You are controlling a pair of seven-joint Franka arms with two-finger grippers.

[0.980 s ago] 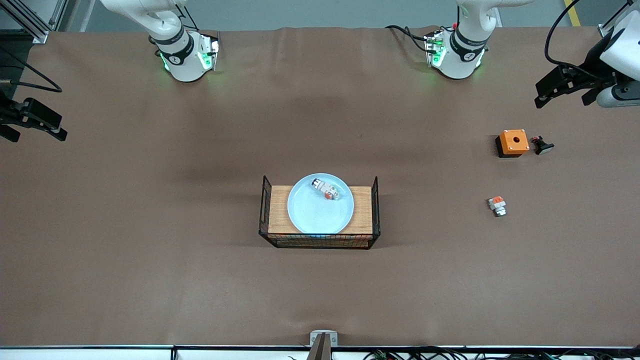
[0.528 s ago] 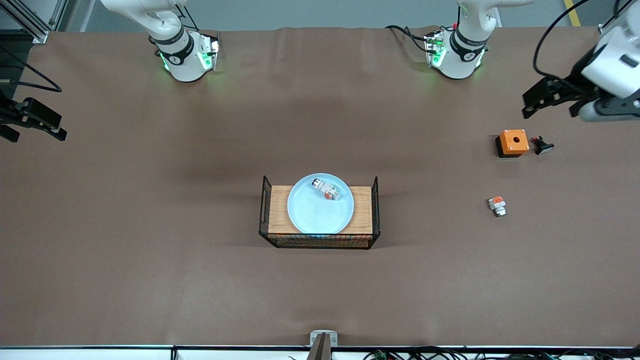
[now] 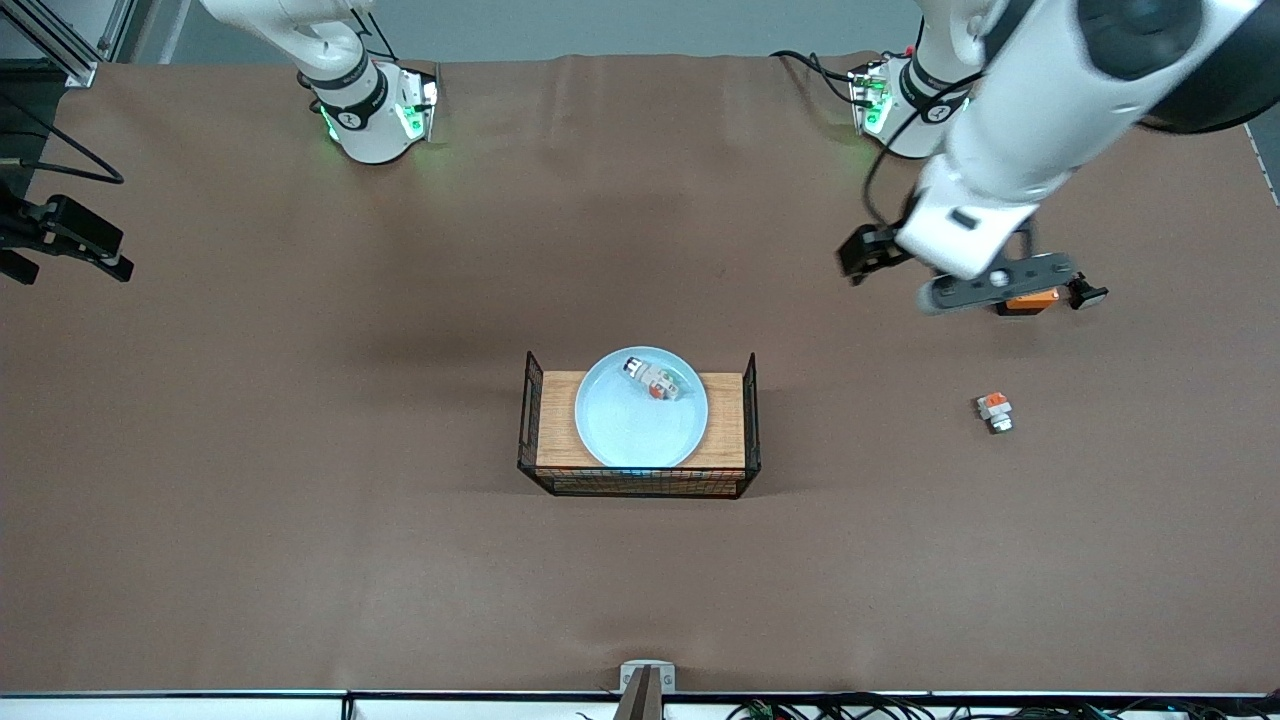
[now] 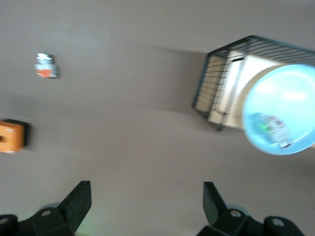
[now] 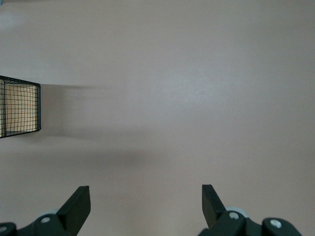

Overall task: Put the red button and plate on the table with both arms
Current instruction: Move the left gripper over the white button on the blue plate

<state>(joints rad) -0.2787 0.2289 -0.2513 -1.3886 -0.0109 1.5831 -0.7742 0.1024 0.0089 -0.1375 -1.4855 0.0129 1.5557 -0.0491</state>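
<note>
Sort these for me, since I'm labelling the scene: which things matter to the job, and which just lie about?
Job: red button, lying in the plate; table.
Lying about: wire tray under the plate, orange box, small white piece, black part.

Robotics lab, two bench-mounted arms (image 3: 1010,130), brown-covered table (image 3: 300,450), cables (image 3: 800,708), aluminium framing (image 3: 60,40)

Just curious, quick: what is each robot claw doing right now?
Left gripper: open, empty, over bare brown table.
Right gripper: open, empty, waiting.
</note>
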